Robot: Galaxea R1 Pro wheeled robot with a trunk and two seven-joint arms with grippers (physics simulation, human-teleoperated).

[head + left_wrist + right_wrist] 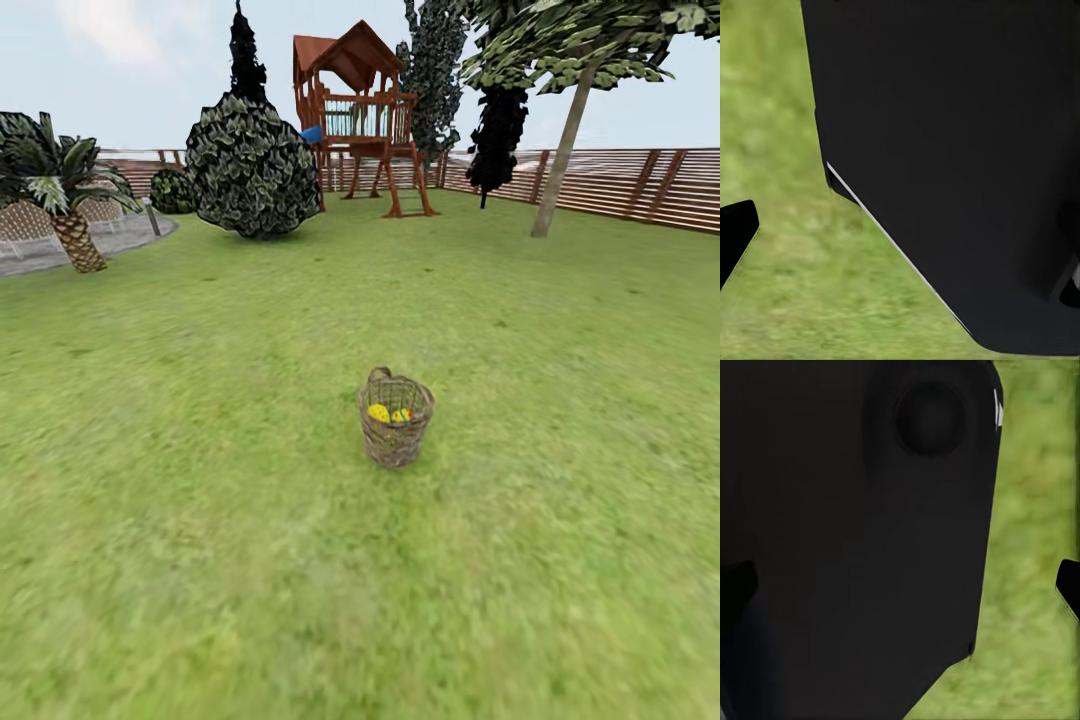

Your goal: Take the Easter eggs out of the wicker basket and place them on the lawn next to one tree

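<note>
text: none legible | labels: none | numbers: 0 | signs: none

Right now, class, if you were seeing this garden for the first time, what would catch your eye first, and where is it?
The wicker basket stands alone in the middle of the lawn, with bright yellow Easter eggs showing inside. Behind it, a wooden play set rises by the slatted fence, and a pale-trunked tree leans at the right.

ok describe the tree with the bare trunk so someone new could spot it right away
Start at the wooden play set at the back of the lawn and look right along the slatted fence. The tree stands before it, its pale bare trunk leaning. Unlike the dark conifers and the short palm, its leaves sit only high up.
</note>
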